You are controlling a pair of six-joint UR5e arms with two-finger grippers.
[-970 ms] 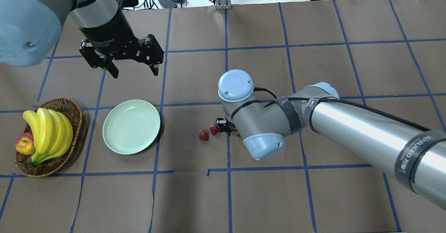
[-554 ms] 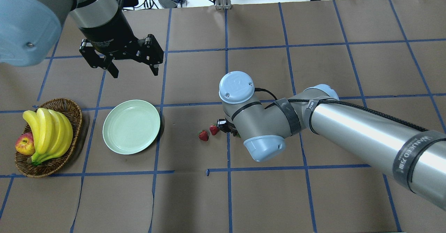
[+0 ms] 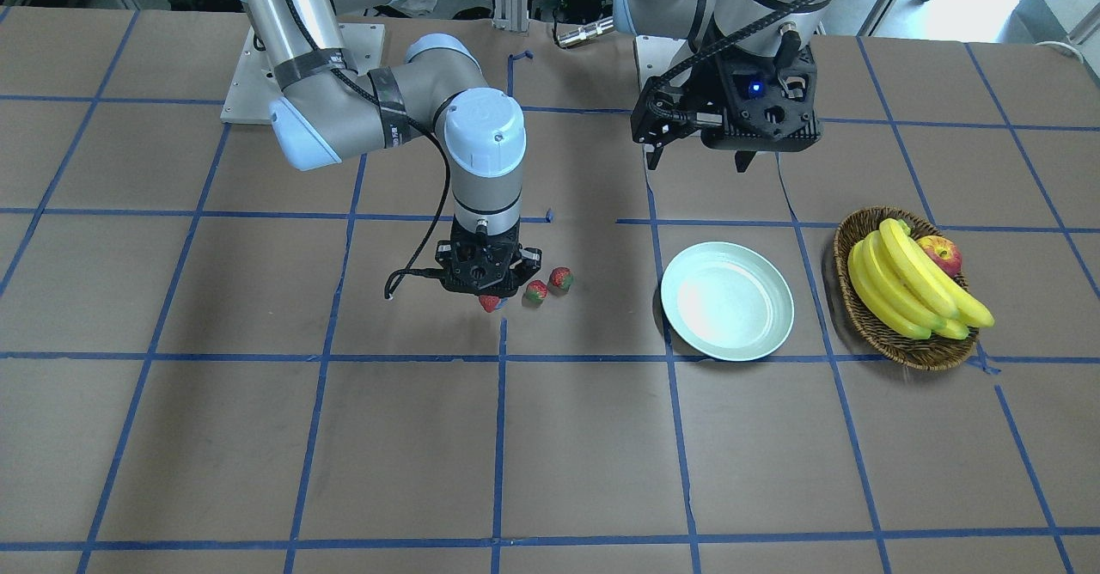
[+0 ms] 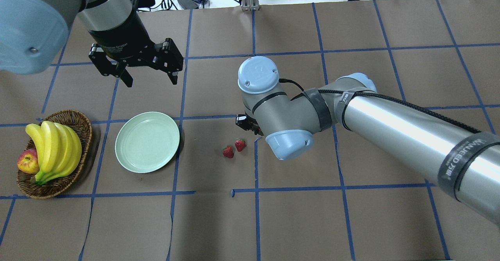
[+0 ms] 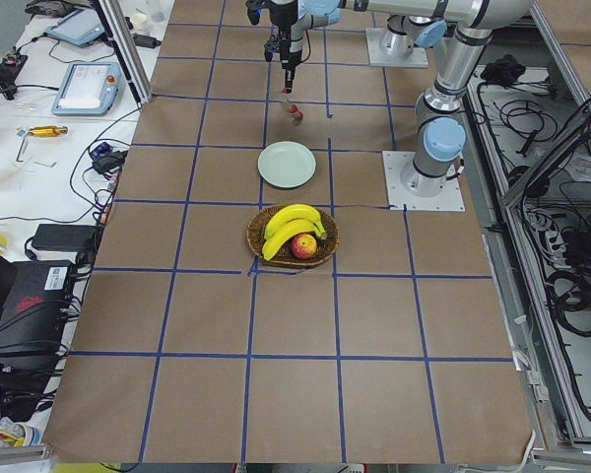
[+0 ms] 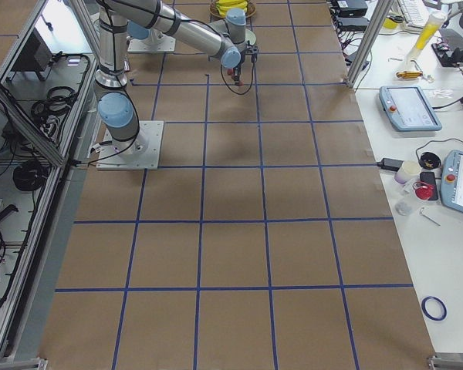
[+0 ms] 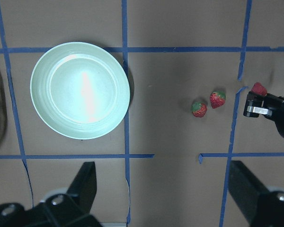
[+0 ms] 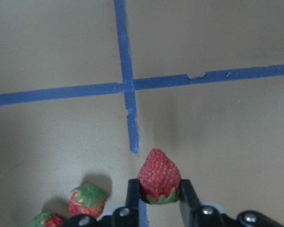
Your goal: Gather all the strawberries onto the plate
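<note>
Right gripper [image 8: 159,185] is closed on one strawberry [image 8: 159,171], gripped near its leafy cap with the tip pointing down above the table [image 4: 351,222]. A second strawberry [image 4: 240,145] and a third strawberry [image 4: 228,151] lie just beside it, toward the mint plate [image 4: 129,163]. The plate sits near the left gripper [image 4: 150,79], whose fingers are spread wide, holding nothing.

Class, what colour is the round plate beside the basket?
Pale mint green. The plate shows best from the left wrist.
</note>
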